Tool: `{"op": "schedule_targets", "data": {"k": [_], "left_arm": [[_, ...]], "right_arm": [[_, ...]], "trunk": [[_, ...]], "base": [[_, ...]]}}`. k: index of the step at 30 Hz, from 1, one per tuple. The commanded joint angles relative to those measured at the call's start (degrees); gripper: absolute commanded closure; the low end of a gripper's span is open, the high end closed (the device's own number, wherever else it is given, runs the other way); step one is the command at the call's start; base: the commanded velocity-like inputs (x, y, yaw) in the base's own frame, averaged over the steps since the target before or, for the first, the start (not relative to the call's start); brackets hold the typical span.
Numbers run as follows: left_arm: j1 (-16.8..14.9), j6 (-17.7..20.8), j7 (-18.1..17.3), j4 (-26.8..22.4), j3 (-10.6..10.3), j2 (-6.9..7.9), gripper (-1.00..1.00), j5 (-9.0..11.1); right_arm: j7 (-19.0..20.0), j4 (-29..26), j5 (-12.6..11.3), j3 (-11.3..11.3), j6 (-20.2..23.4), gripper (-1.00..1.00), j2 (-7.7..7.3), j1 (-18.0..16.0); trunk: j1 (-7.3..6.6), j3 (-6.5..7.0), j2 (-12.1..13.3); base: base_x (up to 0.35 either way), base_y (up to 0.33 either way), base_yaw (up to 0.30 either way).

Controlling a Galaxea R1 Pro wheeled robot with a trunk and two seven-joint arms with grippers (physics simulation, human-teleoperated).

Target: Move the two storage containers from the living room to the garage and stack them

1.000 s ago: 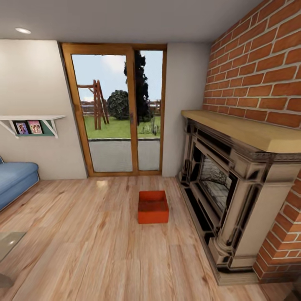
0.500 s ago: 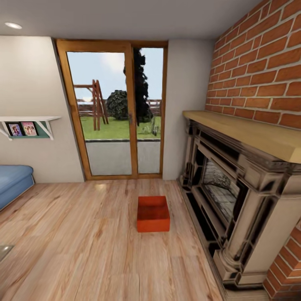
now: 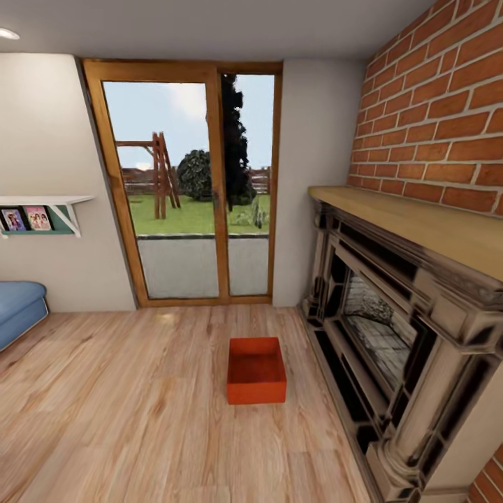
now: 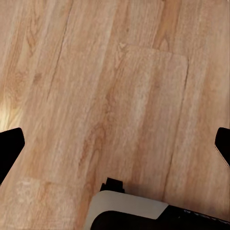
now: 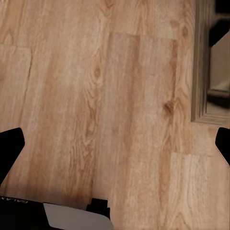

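One rust-red open-top storage container (image 3: 256,370) sits on the light wood planks of the living room, straight ahead in the head view, just left of the fireplace. It is empty. My left gripper (image 4: 115,146) hangs open over bare planks, its dark fingertips (image 4: 9,146) at the frame's edges with nothing between them. My right gripper (image 5: 115,143) is open too, over planks beside the fireplace base (image 5: 211,72). The garage is out of view.
A large stone fireplace (image 3: 391,314) with a wooden mantel stands on the right under a brick wall (image 3: 433,105). Behind the container is a wood-framed glass door (image 3: 185,188). A blue sofa (image 3: 17,307) and a wall shelf (image 3: 38,209) are at the left.
The whole head view has shifted: the camera moved forward toward the door, so the container sits lower and nearer. The container itself has not moved.
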Motion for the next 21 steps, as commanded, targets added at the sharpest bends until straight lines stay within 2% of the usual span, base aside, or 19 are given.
{"op": "schedule_targets", "data": {"k": [1, 10, 21], "left_arm": [[-0.08, -0.4, 0.01, 0.26, 0.02, -0.01, -1.0, 0.22], [-0.09, -0.4, 0.09, 0.24, 0.02, -0.03, -1.0, 0.22], [-0.1, -0.4, 0.08, 0.29, 0.02, -0.07, -1.0, 0.22]], "right_arm": [[0.0, 0.24, 0.06, 0.42, -0.39, -1.0, 0.0, -0.08], [0.0, 0.24, 0.06, 0.42, -0.39, -1.0, 0.0, -0.08], [0.0, 0.24, 0.06, 0.42, -0.39, -1.0, 0.0, -0.08]], "trunk": [[0.05, -0.02, -0.04], [0.05, -0.02, -0.04], [0.05, -0.02, -0.04]], "base": [[0.325, 0.0, 0.0], [0.325, -0.011, 0.0], [0.325, -0.1, 0.0]]}}
